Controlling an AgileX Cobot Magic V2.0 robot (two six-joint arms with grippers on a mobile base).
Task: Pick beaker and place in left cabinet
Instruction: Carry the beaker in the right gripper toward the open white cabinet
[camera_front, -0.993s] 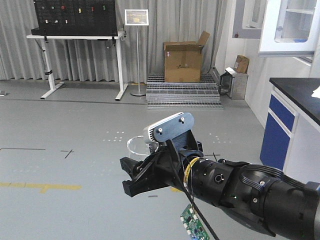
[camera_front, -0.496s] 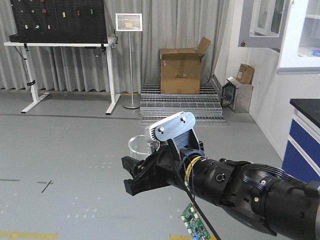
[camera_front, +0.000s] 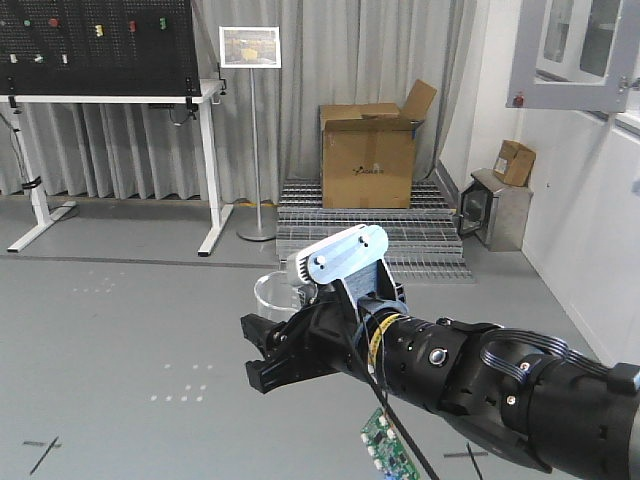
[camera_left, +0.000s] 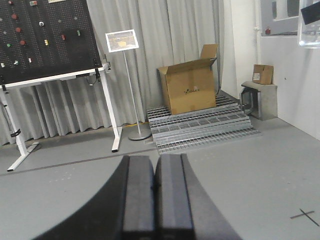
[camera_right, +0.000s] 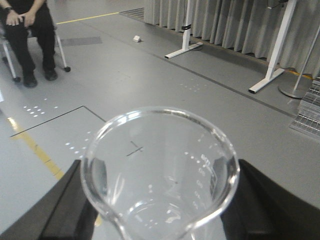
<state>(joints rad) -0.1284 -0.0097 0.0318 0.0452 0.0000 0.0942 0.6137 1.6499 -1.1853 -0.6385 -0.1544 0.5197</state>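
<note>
The beaker (camera_right: 160, 165) is a clear glass cylinder with a pour spout and white graduation marks. My right gripper (camera_right: 160, 200) is shut on it, one black finger on each side, holding it upright above the grey floor. In the front view the right gripper (camera_front: 262, 350) points left, and the beaker's rim (camera_front: 268, 290) shows just above the fingers. My left gripper (camera_left: 155, 170) is shut and empty, pads pressed together. The beaker also shows at the top right of the left wrist view (camera_left: 310, 32). The left cabinet is partly in view.
A cardboard box (camera_front: 368, 155) sits on a metal grating platform (camera_front: 370, 225) ahead. A pegboard table (camera_front: 110, 100) and a sign stand (camera_front: 250, 130) are at the left. A grey metal box (camera_front: 490, 215) stands by the right wall. A seated person (camera_right: 27, 30) is off to one side.
The whole background has shifted in the front view: the pegboard table slid left and the blue counter at the right left the frame. The right arm keeps its pose, still holding the beaker.
</note>
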